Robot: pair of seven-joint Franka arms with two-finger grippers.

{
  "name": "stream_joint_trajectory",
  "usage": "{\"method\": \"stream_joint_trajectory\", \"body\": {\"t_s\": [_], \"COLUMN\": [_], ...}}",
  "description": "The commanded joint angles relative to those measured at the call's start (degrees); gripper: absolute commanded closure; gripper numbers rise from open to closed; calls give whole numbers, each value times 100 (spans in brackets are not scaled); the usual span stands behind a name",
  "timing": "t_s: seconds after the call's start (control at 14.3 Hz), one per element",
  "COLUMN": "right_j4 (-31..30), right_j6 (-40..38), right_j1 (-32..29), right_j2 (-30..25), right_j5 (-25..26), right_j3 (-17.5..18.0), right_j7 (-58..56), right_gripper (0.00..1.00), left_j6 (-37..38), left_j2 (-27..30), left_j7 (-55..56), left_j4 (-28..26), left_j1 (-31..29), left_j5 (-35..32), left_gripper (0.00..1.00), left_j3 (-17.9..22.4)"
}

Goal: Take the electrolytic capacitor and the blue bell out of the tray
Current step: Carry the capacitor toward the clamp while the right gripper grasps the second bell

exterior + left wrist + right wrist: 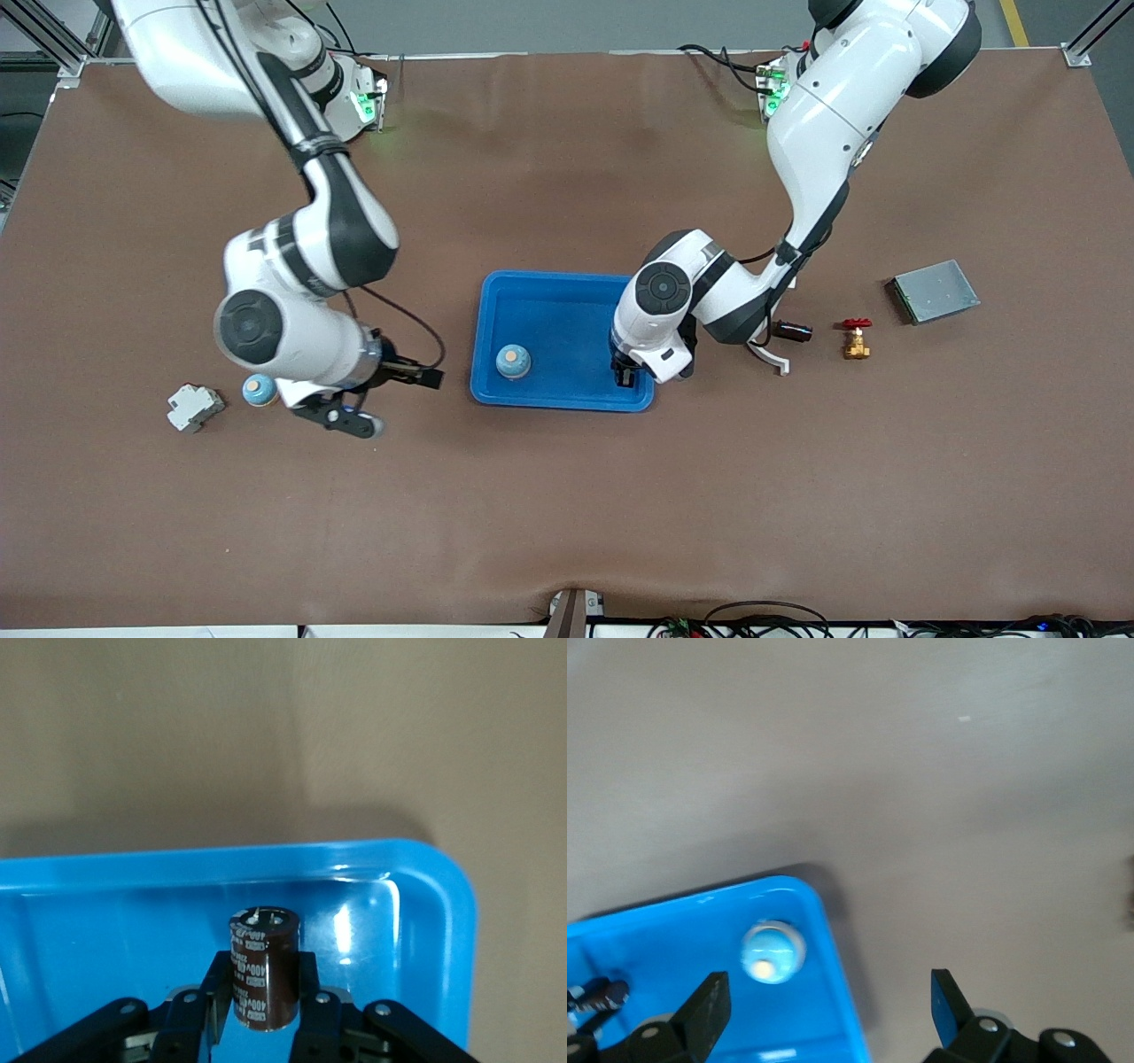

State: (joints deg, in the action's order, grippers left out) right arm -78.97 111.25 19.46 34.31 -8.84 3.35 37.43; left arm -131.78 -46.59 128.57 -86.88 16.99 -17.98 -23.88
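Gripping a dark brown capacitor (264,967) upright between its fingers, the left claw (625,373) sits low in the blue tray (549,306), at the corner nearest the front camera toward the left arm's end; whether the capacitor's base touches the tray floor cannot be told. A blue bell (514,361) with a tan button stands in the same tray, toward the right arm's end — the right wrist view shows it just inside the rim (772,952). The right claw (376,403) hangs over bare surface (567,514) between the tray and a second blue bell (260,390), its fingers (709,1014) spread wide with nothing between them. Just beside that second bell lies a white circuit breaker (194,407). Toward the left arm's end, a second dark capacitor (793,331) lies on its side near a brass valve (856,339) with a red handle, and a grey metal box (935,291) sits farther toward that end.
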Motion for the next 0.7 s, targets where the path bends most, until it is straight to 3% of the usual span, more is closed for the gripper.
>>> {"method": "stream_joint_trajectory", "body": {"t_s": [0.0, 0.42, 0.63], "right_j4": [127, 136, 136], "right_j6": [405, 1021, 1022], "right_j1": [145, 585, 699], "right_j2": [391, 972, 1043], "right_j5": [-30, -4, -12], "right_j3": [-54, -62, -71], "right_j7": [186, 274, 256], "right_gripper": [0, 0, 0], "left_j6": [809, 2092, 2270], "left_j2": [684, 1590, 2012], "left_j7": [-94, -1402, -2333], "left_j4": [-57, -233, -557], "left_j1": [-73, -766, -1652], "left_j5": [-127, 101, 794], "left_gripper": [100, 100, 100], "left_j3": [-2, -152, -353]}}
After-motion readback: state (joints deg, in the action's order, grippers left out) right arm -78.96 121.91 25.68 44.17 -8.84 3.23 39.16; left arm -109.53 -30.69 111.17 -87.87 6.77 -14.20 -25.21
